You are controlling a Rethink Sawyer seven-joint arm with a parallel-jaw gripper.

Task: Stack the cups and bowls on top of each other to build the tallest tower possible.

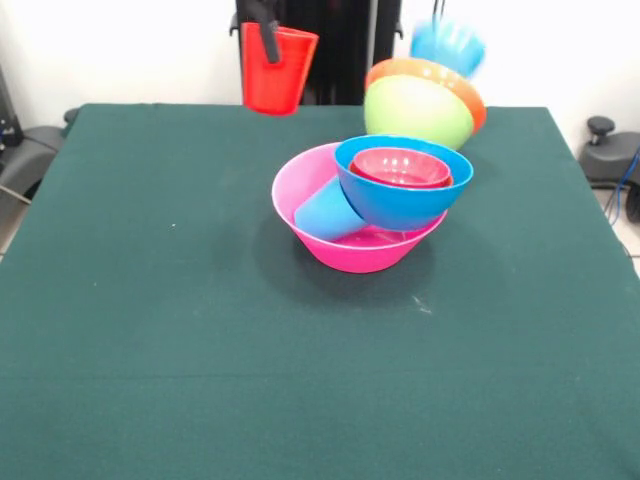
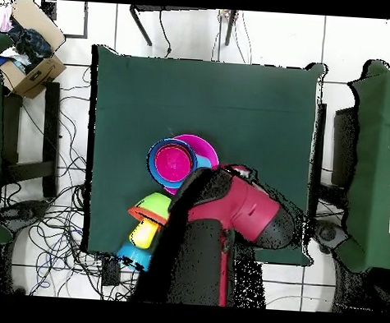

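Tower (image 1: 372, 215) near mid-worktop (image 1: 200, 330): large pink bowl (image 1: 345, 250) as base, holding a light blue cup (image 1: 328, 212) on its side and a tilted blue bowl (image 1: 400, 195) with a small red bowl (image 1: 400, 168) nested inside. Behind it, orange bowl within green bowl, both tipped; a small blue bowl (image 1: 447, 45) beyond. Front view: pincer (image 1: 268, 35) clamped on the rim of a lifted red cup (image 1: 277, 70). Overhead view: the arm (image 2: 228, 211) hides both, but reveals a yellow cup (image 2: 144, 232) inside the green bowl.
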